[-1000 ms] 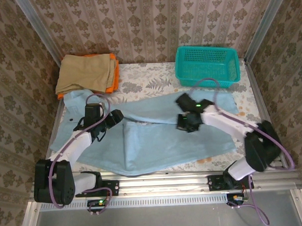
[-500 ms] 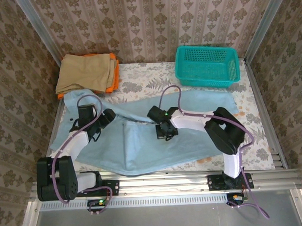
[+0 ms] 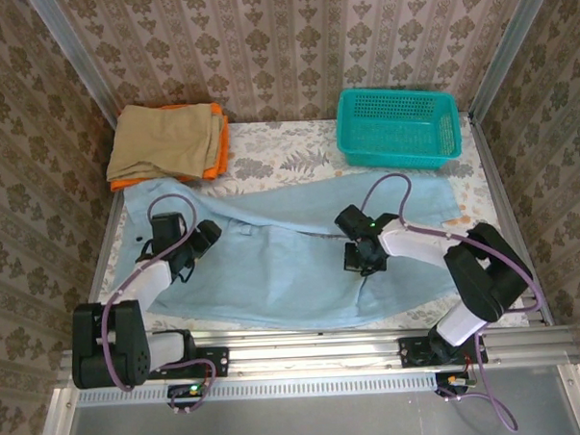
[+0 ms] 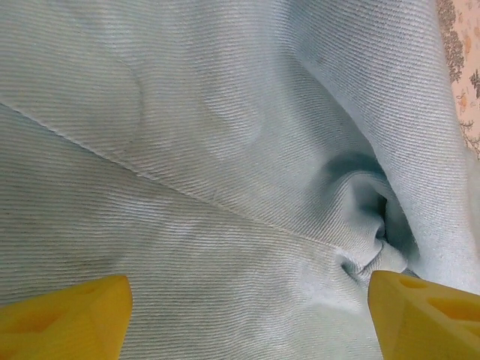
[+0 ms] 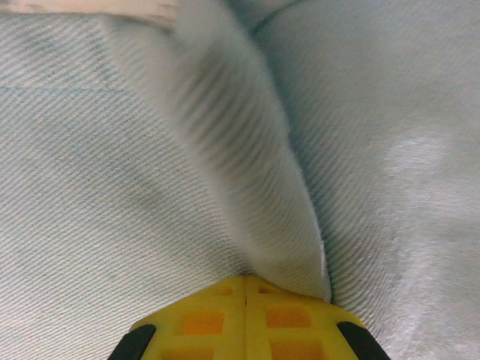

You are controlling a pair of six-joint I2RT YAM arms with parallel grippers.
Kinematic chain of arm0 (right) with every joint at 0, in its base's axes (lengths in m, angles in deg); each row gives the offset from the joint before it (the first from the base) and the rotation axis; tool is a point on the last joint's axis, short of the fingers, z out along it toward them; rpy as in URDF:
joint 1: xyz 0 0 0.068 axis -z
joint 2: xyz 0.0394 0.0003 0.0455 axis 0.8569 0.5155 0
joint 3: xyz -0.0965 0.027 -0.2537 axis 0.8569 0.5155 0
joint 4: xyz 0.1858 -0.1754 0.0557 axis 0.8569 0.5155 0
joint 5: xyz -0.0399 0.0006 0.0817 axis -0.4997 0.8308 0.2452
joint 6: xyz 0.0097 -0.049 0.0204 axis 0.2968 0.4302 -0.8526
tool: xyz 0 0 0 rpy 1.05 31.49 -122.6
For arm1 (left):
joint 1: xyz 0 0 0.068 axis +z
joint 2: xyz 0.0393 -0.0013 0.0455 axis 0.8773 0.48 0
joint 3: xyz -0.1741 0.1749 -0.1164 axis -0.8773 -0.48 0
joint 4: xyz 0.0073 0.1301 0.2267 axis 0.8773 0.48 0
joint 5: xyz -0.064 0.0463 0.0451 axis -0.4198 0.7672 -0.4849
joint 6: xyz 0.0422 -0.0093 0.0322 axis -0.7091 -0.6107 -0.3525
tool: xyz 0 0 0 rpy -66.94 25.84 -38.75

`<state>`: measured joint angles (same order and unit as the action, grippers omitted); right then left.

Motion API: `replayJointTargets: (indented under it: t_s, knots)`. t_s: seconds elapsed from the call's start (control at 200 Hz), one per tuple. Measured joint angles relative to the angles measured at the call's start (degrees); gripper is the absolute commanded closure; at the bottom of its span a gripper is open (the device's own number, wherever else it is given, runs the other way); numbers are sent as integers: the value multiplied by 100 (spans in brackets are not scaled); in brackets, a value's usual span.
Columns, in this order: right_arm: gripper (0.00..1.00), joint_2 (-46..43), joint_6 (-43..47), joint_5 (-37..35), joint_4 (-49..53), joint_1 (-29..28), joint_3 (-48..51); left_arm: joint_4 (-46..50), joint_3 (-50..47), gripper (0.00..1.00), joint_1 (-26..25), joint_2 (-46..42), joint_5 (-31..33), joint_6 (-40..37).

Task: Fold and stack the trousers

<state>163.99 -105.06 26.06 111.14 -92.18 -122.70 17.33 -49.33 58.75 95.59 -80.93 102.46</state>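
Note:
The pale light-blue trousers lie spread across most of the table, from the far left corner to the right side. My left gripper hovers low over their left part. Its yellow fingertips stand wide apart above a seam and a small pucker in the trousers, so it is open and holds nothing. My right gripper sits on the middle of the cloth. In the right wrist view the right gripper is shut, and a raised ridge of the trousers runs up from its tips.
A teal basket stands at the back right. A tan-beige folded cloth rests on an orange folded cloth at the back left. Bare floral table shows between them. Patterned walls close in three sides.
My right gripper swung left, then back right and nearer, dragging cloth with it. The two legs still lie separate. My left gripper drifted slightly left.

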Motion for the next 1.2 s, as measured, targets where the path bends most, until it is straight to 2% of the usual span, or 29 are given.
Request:
replayJointTargets:
  t_s: [0.06,0.085,0.205,0.38,0.485,0.555,0.62,0.765,0.905,1.02,1.2]
  knots:
    - [100,-114,0,13,164,203,85,20,-201,19,0,-247,70,85]
    - [96,-151,2,26,212,295,111,24,-291,19,0,-337,103,118]
    - [87,-286,74,94,435,702,166,164,-774,20,2,-881,210,315]
    - [76,-396,407,114,907,920,-267,938,-929,23,4,-1825,304,417]
    - [77,-621,586,109,968,1287,-619,1488,-732,24,2,-2422,374,420]
    - [89,-734,675,109,935,1698,-708,1615,-505,25,-26,-2518,387,415]
    - [100,-730,719,144,916,2159,-706,1615,-234,25,-101,-2299,398,400]
    - [100,-476,726,341,616,3115,-599,1180,402,25,-306,-1034,317,275]
    - [100,-184,658,625,284,3873,-328,509,487,26,-308,-103,271,278]
    - [100,-151,525,892,90,4454,28,-48,350,26,-208,356,249,328]
    - [100,-348,326,1355,-162,5436,450,-612,-101,25,103,612,223,417]
